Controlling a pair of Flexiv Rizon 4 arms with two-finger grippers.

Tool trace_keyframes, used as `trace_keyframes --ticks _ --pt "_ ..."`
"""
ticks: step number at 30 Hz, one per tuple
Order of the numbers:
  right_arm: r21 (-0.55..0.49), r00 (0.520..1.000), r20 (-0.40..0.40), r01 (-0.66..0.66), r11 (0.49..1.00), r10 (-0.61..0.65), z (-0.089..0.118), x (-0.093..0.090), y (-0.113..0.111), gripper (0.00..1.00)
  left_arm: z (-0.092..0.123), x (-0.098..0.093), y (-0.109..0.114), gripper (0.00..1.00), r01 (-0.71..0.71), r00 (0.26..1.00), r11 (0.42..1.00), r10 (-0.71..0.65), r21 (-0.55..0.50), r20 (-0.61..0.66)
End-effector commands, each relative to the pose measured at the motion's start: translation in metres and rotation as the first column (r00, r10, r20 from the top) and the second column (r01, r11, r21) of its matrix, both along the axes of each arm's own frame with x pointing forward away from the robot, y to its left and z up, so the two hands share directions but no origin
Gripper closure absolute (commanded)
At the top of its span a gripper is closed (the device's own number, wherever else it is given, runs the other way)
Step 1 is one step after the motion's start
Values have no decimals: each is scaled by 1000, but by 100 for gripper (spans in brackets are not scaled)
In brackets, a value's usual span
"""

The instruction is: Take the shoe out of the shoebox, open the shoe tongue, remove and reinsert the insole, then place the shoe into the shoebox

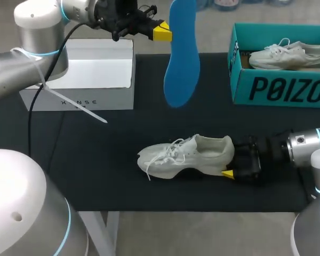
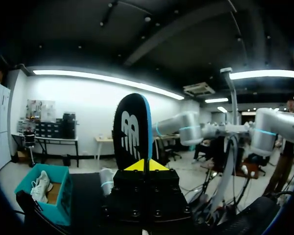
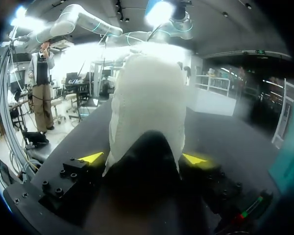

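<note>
One logo [image 2: 131, 134] on insole [image 1: 181, 69], dark lettering [image 1: 290, 89] on teal shoebox [image 1: 242, 92]

White box and black mat on the table.
The white box [image 1: 90, 74] stands at the far left of the black mat [image 1: 96, 160] covering the table [image 1: 104, 229]. A second shoe [image 1: 288, 55] lies in the shoebox [image 1: 277, 88], far right.

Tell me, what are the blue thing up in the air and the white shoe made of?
The blue insole looks like thin matte foam, with a black face on its other side; it hangs in a slight curve. The white shoe seems matte woven or mesh cloth with cloth laces; its white sole is probably rubber.
</note>
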State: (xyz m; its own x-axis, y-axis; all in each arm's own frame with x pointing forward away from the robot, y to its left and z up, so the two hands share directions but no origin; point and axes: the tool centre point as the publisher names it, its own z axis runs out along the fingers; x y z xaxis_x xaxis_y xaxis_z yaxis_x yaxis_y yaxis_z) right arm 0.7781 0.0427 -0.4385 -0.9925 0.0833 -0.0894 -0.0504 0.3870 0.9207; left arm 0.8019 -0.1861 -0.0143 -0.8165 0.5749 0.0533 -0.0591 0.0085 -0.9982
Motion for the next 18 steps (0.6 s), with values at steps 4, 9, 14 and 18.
trace_keyframes --ticks 4,9,14,18 --pt "-91 999 46 25 996 -21 29 -11 -43 0 0 -1 0 100 -2 1000 1000 2 -1 0" --pt "-234 998 54 -3 972 16 58 -8 -63 0 0 -1 0 100 -2 1000 1000 2 -1 0" --pt "-467 998 29 -33 884 53 98 -5 -65 0 0 -1 0 100 -2 1000 1000 2 -1 0" --pt "-641 998 6 -40 766 57 122 -2 -61 0 0 -1 0 100 -2 1000 1000 2 -1 0"
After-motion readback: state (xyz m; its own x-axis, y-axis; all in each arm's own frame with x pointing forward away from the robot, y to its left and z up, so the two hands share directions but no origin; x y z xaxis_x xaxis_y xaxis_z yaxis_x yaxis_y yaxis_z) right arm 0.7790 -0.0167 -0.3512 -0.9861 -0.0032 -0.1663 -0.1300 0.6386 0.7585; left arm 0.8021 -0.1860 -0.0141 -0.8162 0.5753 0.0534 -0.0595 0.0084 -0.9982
